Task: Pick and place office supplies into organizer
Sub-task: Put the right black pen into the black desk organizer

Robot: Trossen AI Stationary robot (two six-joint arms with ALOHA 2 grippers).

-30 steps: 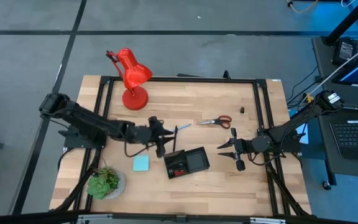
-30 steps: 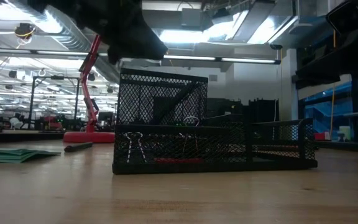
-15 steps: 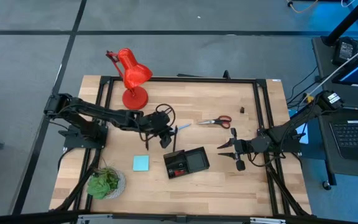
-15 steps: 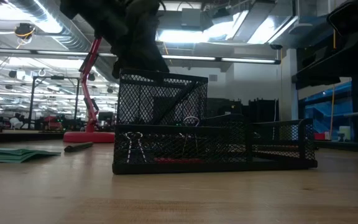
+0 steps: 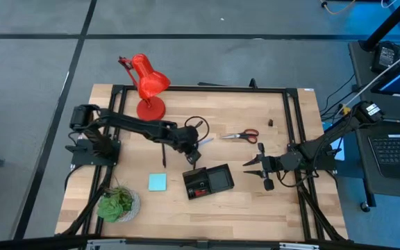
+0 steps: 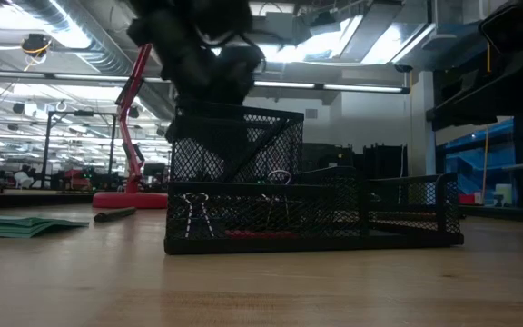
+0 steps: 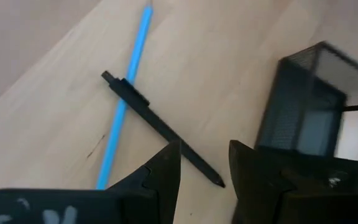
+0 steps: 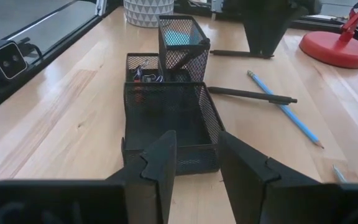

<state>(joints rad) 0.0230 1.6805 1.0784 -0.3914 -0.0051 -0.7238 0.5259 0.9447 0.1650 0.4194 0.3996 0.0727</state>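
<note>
Left gripper (image 7: 201,171) open, empty, above black pen (image 7: 160,127) crossing blue pen (image 7: 124,102). Drop straight, pinch only black. Right gripper (image 8: 194,165) open, waiting by organizer (image 8: 166,134).

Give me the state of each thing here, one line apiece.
left hand, open, empty, above the black pen
right hand, open, empty, facing the organizer
black pen, lying loose, crossing the light blue pen
light blue pen, lying loose
organizer, upright, clips in one compartment
scissors, lying flat, outside the organizer
notepad, lying flat, outside the organizer
</note>
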